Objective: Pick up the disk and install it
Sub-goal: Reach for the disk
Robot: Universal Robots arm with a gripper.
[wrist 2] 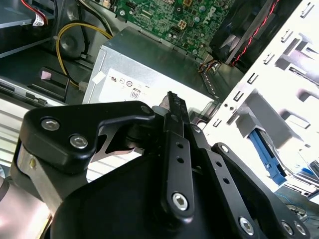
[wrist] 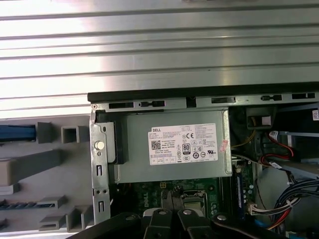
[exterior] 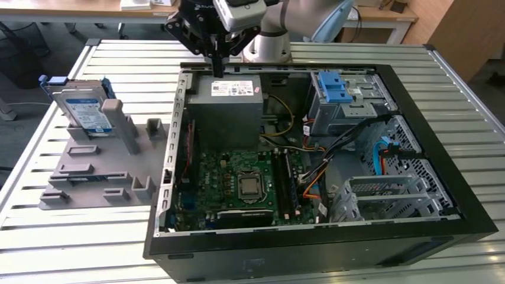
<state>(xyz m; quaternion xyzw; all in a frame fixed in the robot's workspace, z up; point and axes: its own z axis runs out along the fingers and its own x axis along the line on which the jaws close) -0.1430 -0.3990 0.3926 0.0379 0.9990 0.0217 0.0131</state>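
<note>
The disk [exterior: 85,112], silver-grey with a white-and-blue label and a blue frame, stands on edge in a grey holder [exterior: 94,171] on the table, at the exterior view's left of the open computer case [exterior: 316,236]. A blue edge of the disk [wrist: 17,132] shows in the first wrist view. My black gripper [exterior: 217,70] hangs above the case's back wall, over the grey power-supply box [exterior: 229,109], well apart from the disk. Its fingers [wrist 2: 172,107] lie pressed together with nothing between them, and their tips [wrist: 172,194] point down at the box.
Inside the case lie a green motherboard [exterior: 236,183], a metal drive cage with a blue latch [exterior: 339,89], bundled cables [exterior: 347,148] and a lower metal bracket [exterior: 379,192]. The slatted metal table [exterior: 79,236] surrounds the case. The grey holder has several slots and posts.
</note>
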